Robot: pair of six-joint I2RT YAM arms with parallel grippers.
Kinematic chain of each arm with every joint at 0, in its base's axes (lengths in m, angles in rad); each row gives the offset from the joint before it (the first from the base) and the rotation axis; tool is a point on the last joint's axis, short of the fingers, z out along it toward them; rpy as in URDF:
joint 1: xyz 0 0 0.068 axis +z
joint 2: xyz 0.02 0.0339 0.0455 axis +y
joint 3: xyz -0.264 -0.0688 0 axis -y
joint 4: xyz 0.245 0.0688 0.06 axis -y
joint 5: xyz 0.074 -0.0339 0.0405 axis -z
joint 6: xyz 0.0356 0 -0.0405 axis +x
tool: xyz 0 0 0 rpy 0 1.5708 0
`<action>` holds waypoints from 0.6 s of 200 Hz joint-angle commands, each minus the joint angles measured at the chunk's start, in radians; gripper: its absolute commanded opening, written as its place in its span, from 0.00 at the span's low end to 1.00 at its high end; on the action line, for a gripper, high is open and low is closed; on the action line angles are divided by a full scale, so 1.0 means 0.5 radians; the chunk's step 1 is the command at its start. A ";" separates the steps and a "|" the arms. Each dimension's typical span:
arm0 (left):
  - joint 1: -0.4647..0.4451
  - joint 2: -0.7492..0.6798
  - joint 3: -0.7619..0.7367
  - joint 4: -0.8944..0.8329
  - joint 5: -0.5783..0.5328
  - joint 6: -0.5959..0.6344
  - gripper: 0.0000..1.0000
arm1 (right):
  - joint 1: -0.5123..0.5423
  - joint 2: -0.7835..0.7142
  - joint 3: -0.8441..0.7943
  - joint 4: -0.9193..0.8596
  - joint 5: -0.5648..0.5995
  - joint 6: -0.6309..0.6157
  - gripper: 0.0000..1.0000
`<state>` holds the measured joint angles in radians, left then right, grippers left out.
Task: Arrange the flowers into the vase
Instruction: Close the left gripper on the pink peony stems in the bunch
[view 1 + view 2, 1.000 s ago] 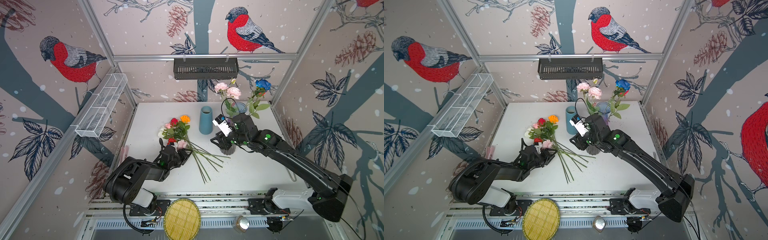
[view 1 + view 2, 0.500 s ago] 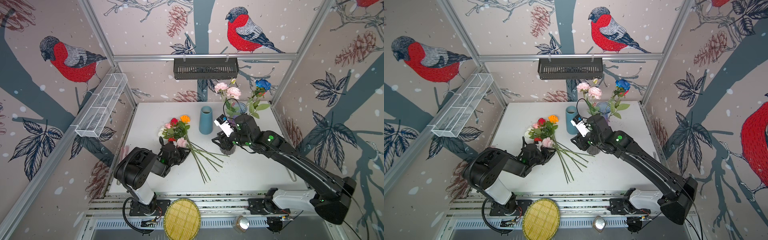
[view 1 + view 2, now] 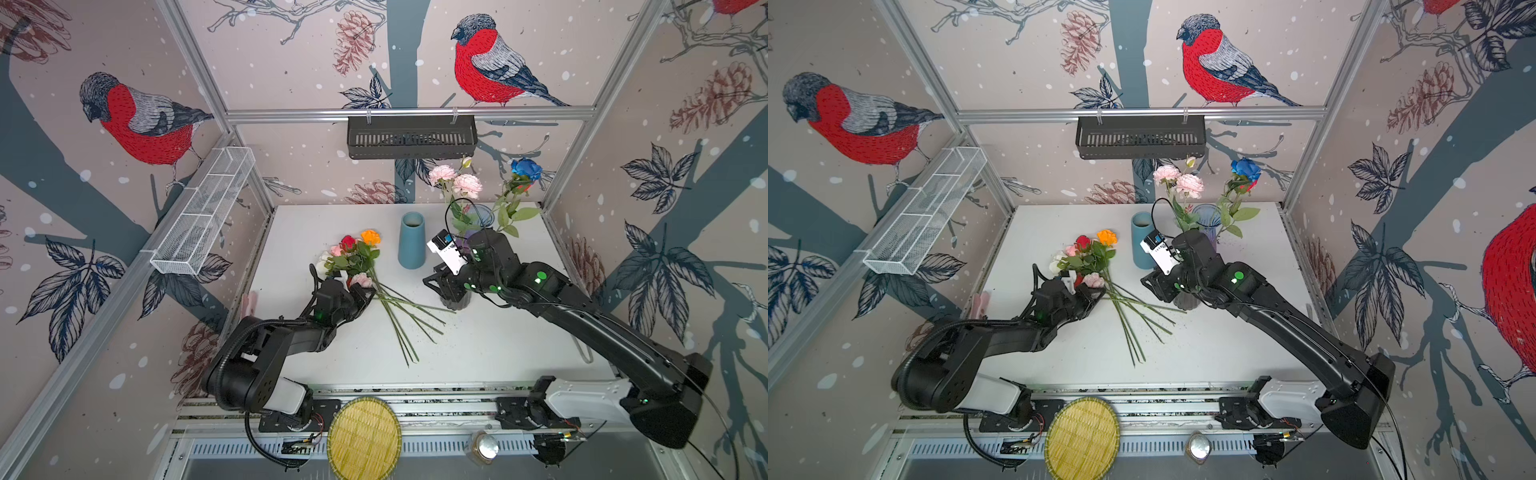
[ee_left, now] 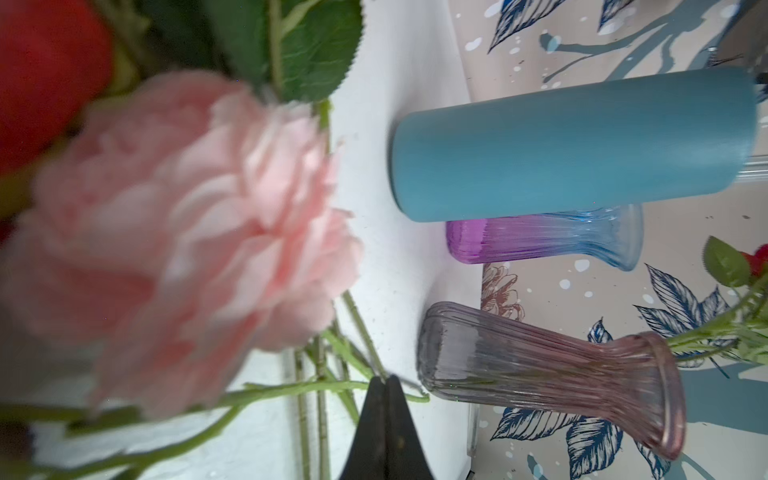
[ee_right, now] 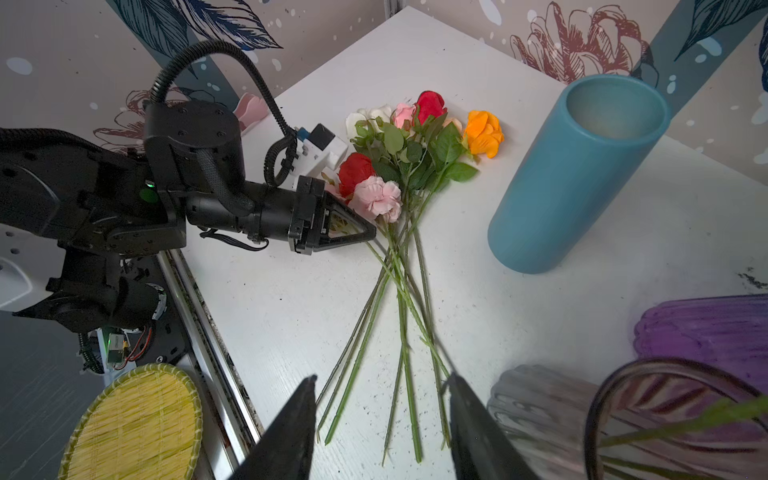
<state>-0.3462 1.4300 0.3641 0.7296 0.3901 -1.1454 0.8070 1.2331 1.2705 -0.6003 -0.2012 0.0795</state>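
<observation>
Nearest me, my left end effector (image 5: 370, 235) is clenched at the stems of the flowers (image 3: 361, 257), which lie bunched on the table (image 3: 498, 353); I cannot tell if a stem is pinched. My right end effector (image 5: 382, 377) hangs released near the stem ends, just beside the ribbed vase (image 4: 540, 365), which holds more stems. Farther back stand a blue vase (image 3: 411, 245) and a purple vase (image 4: 540, 241).
</observation>
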 commanded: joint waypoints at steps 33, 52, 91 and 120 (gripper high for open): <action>-0.001 -0.206 0.179 -0.478 -0.045 0.213 0.34 | 0.020 0.003 0.010 -0.009 0.056 -0.013 0.55; -0.029 -0.193 0.092 -0.359 -0.032 0.033 0.56 | 0.024 0.009 -0.007 0.014 0.054 -0.012 0.55; -0.163 -0.062 -0.099 0.134 -0.088 -0.430 0.60 | 0.033 0.031 -0.007 0.025 0.043 -0.012 0.55; -0.203 0.071 -0.093 0.262 -0.197 -0.487 0.52 | 0.034 0.031 -0.007 0.023 0.044 -0.018 0.55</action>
<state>-0.4423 1.4265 0.3164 0.7189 0.3538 -1.3106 0.8223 1.2480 1.2667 -0.5991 -0.1829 0.0792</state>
